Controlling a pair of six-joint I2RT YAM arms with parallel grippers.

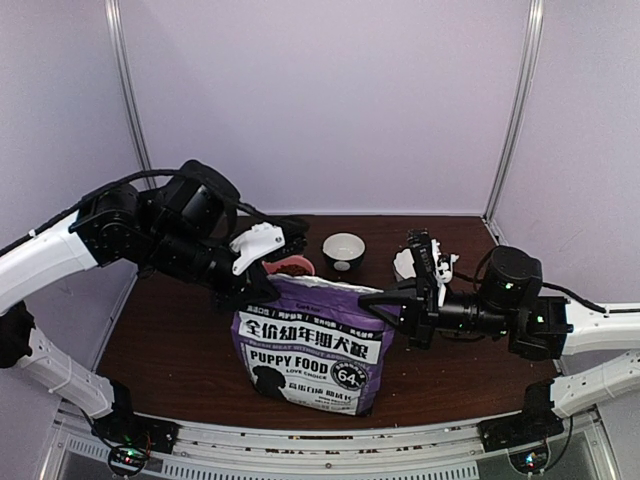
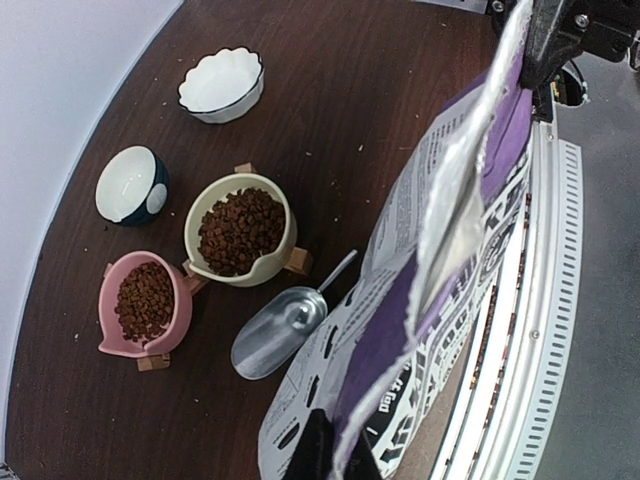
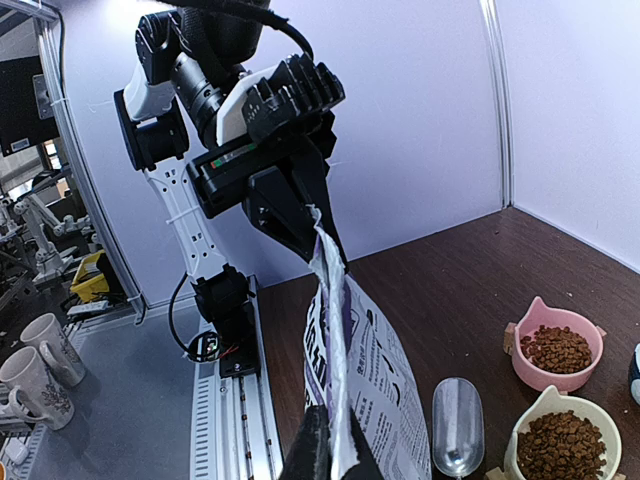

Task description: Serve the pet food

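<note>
The pet food is reddish-brown kibble [image 2: 240, 228] heaped in a cream bowl [image 2: 276, 262] and in a pink bowl [image 2: 108, 330]; it also shows in the right wrist view [image 3: 557, 348]. The purple-and-white PUPPY FOOD bag [image 1: 310, 355] stands at the table's front. My left gripper [image 1: 252, 292] is shut on the bag's top left corner, as the left wrist view [image 2: 338, 450] shows. My right gripper [image 1: 374, 298] is shut on the top right corner, as the right wrist view [image 3: 335, 450] shows. The bag's mouth is pulled flat and closed between them. A silver scoop [image 2: 280, 330] lies empty behind the bag.
A navy-and-white bowl [image 2: 130, 183] and a white scalloped bowl [image 2: 222, 83] sit empty to the right of the pink bowl. The pink bowl [image 1: 293, 266] is right behind the bag. Purple walls close in the table's back and sides. Mugs [image 3: 40, 360] stand off the table.
</note>
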